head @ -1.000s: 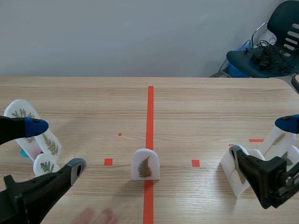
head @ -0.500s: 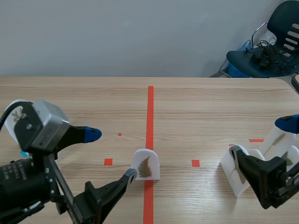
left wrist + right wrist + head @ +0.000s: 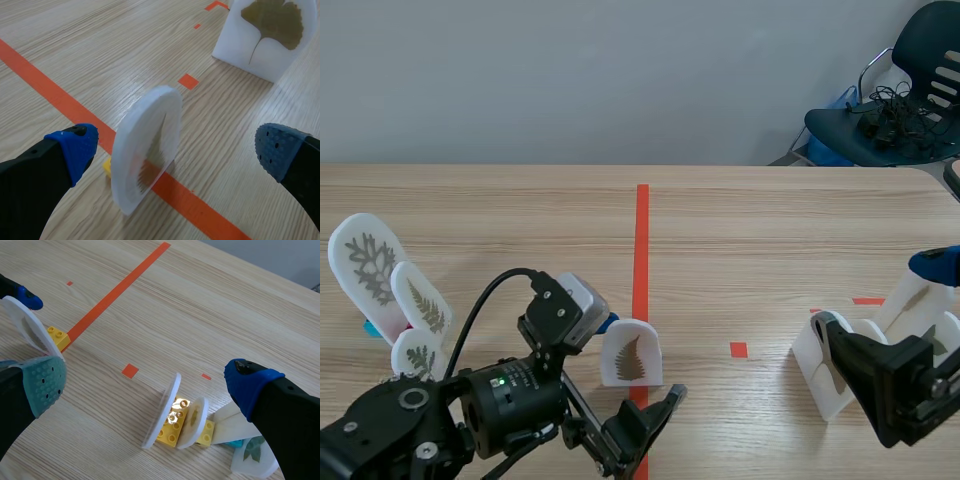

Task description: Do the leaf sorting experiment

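Left wrist view, upright white arched fern card (image 3: 146, 150), left hand (image 3: 177, 146) released around it

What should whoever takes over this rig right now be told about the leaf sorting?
Left end effector: open, its pads either side of the fern card, which stands on the red centre line; no grip yet.
Right end effector: open, empty, by the right-hand cards on yellow bricks.
Done: three feathery-leaf cards stand at the left; several cards stand at the right, one bearing a ginkgo leaf.
Left: close on the fern card, lift it and place it; it probably belongs with the left group.
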Action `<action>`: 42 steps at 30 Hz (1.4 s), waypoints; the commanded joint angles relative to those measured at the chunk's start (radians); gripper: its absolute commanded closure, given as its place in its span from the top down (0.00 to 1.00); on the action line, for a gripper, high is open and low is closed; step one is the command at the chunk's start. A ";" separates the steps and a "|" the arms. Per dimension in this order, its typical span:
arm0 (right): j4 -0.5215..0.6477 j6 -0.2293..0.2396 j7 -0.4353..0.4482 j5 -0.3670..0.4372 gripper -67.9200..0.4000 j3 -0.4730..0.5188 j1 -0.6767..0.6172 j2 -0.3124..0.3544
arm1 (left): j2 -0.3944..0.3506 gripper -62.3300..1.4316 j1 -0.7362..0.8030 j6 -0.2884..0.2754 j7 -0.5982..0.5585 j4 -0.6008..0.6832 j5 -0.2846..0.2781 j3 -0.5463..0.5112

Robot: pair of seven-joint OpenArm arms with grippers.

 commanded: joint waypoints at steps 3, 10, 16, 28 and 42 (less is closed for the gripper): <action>0.018 0.000 0.012 0.007 1.00 0.002 0.012 0.000 | 0.014 1.00 -0.009 0.003 -0.025 0.018 -0.014 0.001; 0.018 0.000 0.012 0.007 1.00 0.002 0.012 0.000 | 0.017 0.42 -0.011 0.005 -0.024 0.013 -0.018 0.001; 0.018 0.000 0.012 0.007 1.00 0.002 0.012 0.000 | 0.016 0.20 -0.008 -0.008 -0.011 0.021 -0.023 0.001; 0.018 0.000 0.004 0.007 1.00 0.002 0.012 0.000 | -0.114 0.16 0.283 -0.030 0.197 0.496 -0.193 -0.163; 0.018 0.000 -0.003 0.007 1.00 0.002 0.012 0.000 | -0.064 0.16 0.568 0.165 0.192 0.621 -0.209 -0.455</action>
